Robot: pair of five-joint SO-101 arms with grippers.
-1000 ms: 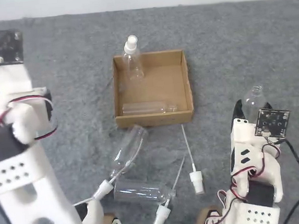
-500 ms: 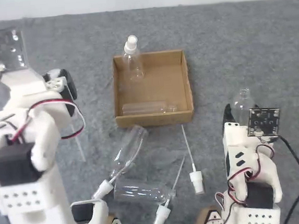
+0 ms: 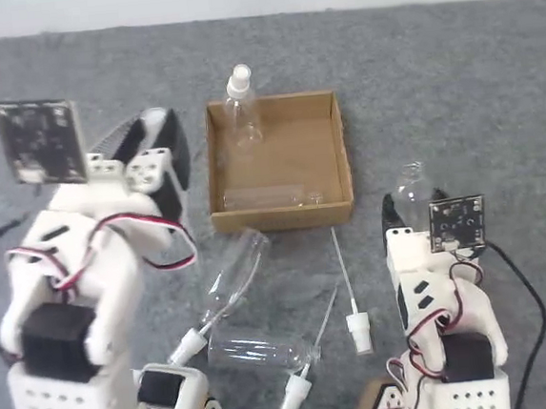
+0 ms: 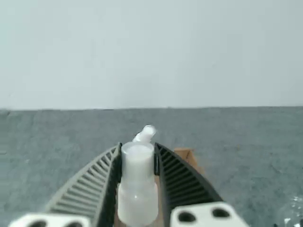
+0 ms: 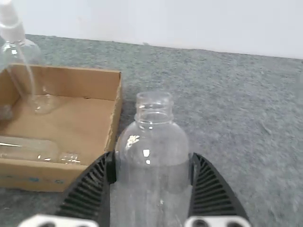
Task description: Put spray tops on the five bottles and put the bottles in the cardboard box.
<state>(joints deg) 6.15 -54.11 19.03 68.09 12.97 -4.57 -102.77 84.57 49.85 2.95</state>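
My left gripper (image 3: pixel 155 131) is up beside the near-left side of the cardboard box (image 3: pixel 337 151) and is shut on a white spray top (image 4: pixel 138 189). My right gripper (image 5: pixel 151 165) is shut on a clear bottle (image 5: pixel 152 151) with an open neck, held upright to the right of the box (image 5: pixel 71 80). The same bottle (image 3: pixel 411 183) stands out above the right arm. In the box an upright bottle (image 3: pixel 243 111) carries a spray top, and a topless bottle (image 3: pixel 265 198) lies along the front wall.
On the grey carpet in front of the box lie two clear bottles (image 3: pixel 233 268) (image 3: pixel 260 350). Near them lie three loose spray tops with tubes (image 3: pixel 359 333) (image 3: pixel 295 394) (image 3: pixel 188 346).
The left arm has swung in from the far left toward the box, bringing the spray top up. The right arm has carried its bottle leftward, nearer the box.
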